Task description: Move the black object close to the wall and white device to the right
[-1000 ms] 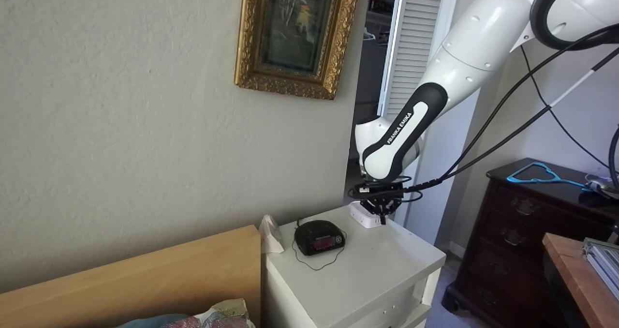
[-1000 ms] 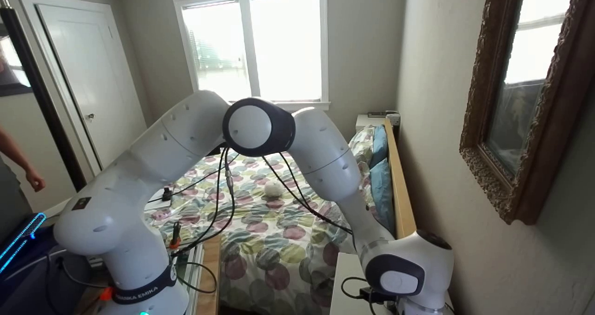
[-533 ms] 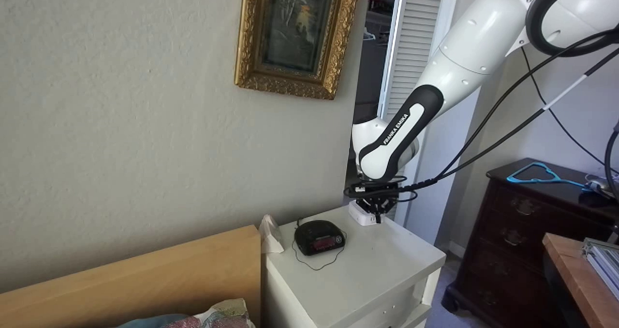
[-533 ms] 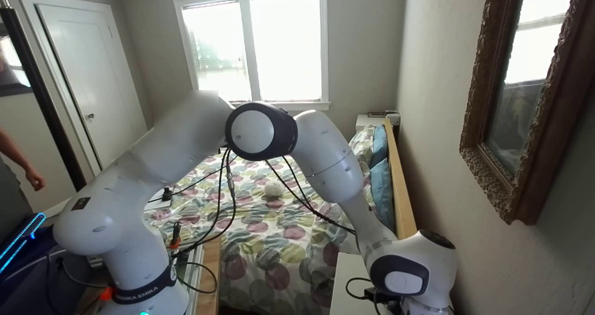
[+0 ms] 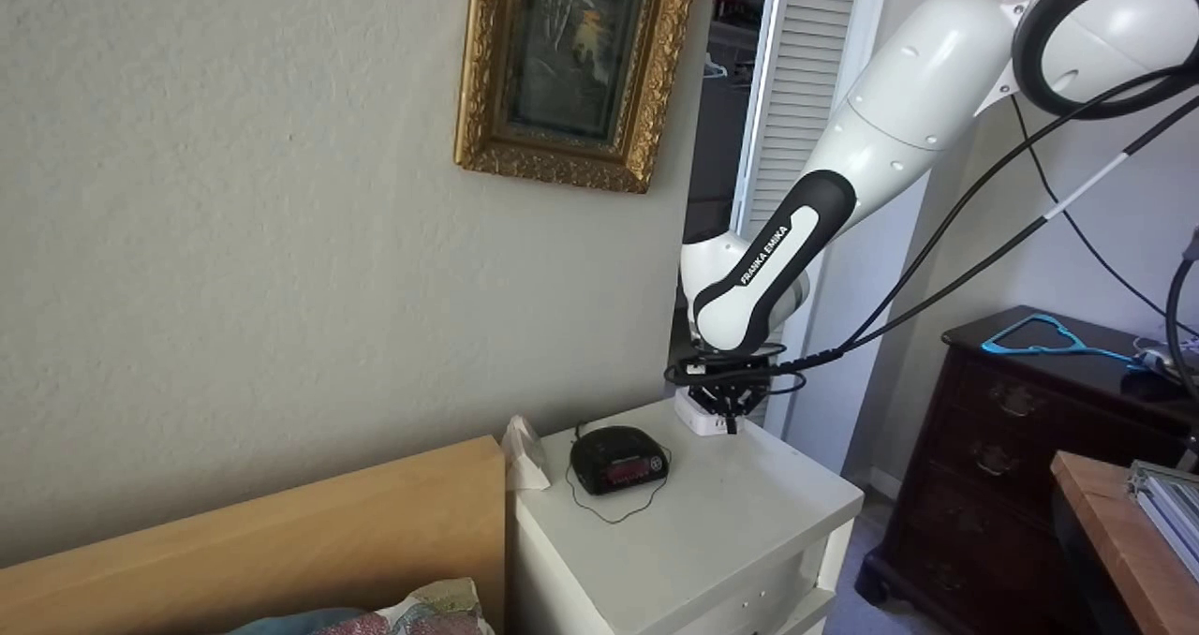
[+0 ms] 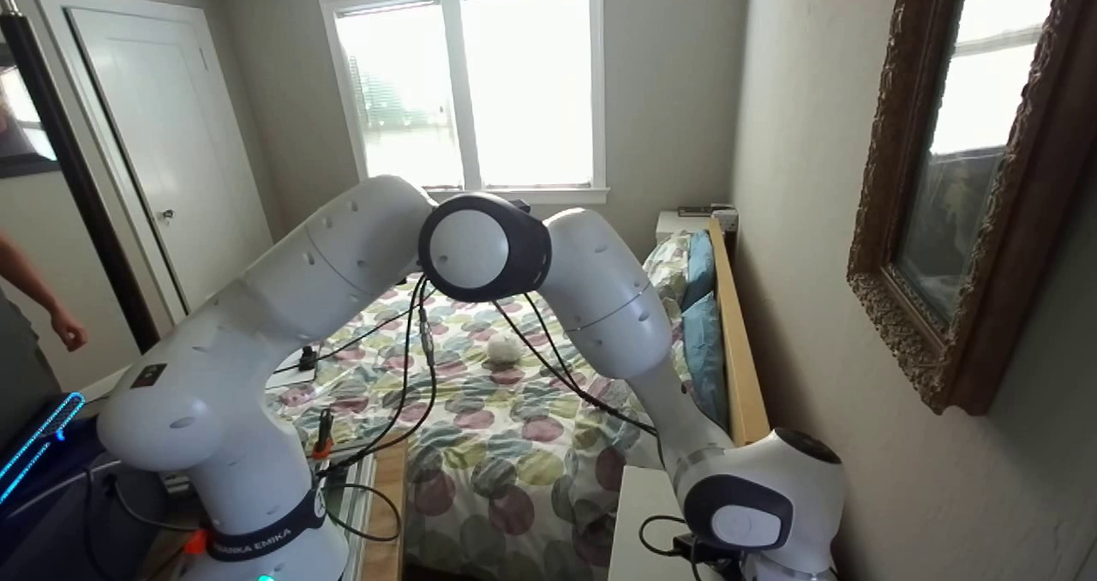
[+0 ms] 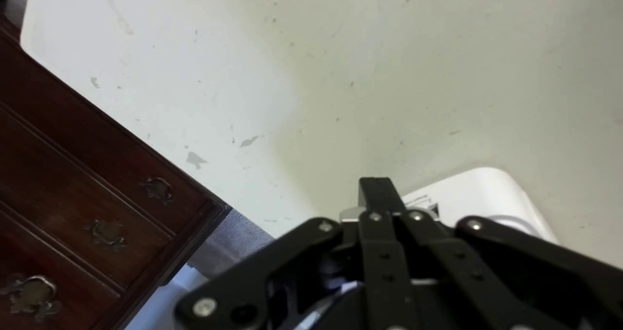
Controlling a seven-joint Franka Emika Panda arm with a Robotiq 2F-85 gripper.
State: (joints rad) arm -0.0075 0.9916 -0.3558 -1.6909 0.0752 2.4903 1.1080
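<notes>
In an exterior view, the big wall [image 5: 281, 242] runs along the far side of the white stand [image 5: 712, 532], and the black clock [image 5: 618, 459] sits on the left of its top. To the right, the pincer [image 5: 732, 424] is squeezed all the way together near the white box [image 5: 697, 419]; I can't tell if they touch.

The bed [image 6: 540, 431], headboard [image 5: 375, 537], nightstand [image 5: 712, 518] and dresser [image 5: 974, 494] make this a home bedroom.
</notes>
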